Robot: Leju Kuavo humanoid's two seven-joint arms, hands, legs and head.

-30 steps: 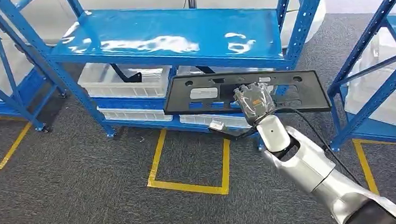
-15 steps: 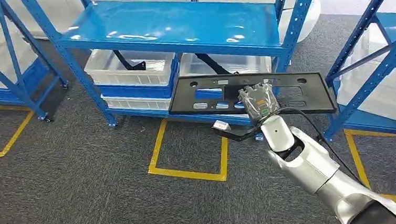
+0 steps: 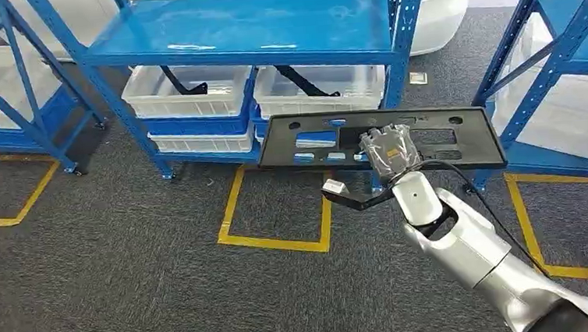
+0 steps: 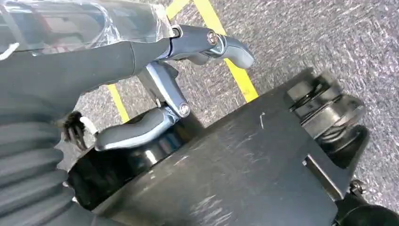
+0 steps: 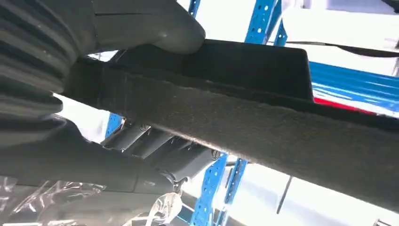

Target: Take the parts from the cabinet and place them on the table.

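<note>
A long flat black plastic panel (image 3: 289,147) with several cut-outs hangs level in the air in front of the blue cabinet (image 3: 250,28). My right hand (image 3: 390,150) grips its near edge around the middle. The right wrist view shows the panel (image 5: 263,117) edge-on, with the thumb (image 5: 141,23) on one face and the fingers (image 5: 155,150) under the other. On the cabinet's low shelf, two white bins (image 3: 192,91) (image 3: 321,90) each hold a black part. My left hand (image 4: 155,80) hangs over the carpet with its fingers apart and nothing in them.
More blue racks stand at the left (image 3: 4,92) and right (image 3: 549,54), the right one holding a clear bin. Yellow tape marks a square (image 3: 277,241) on the grey carpet in front of the cabinet. A black cable loops off my right forearm (image 3: 468,236).
The camera has moved: the cabinet sits higher and farther off in the picture, and both bins show more fully. The right hand still holds the panel in the same way.
</note>
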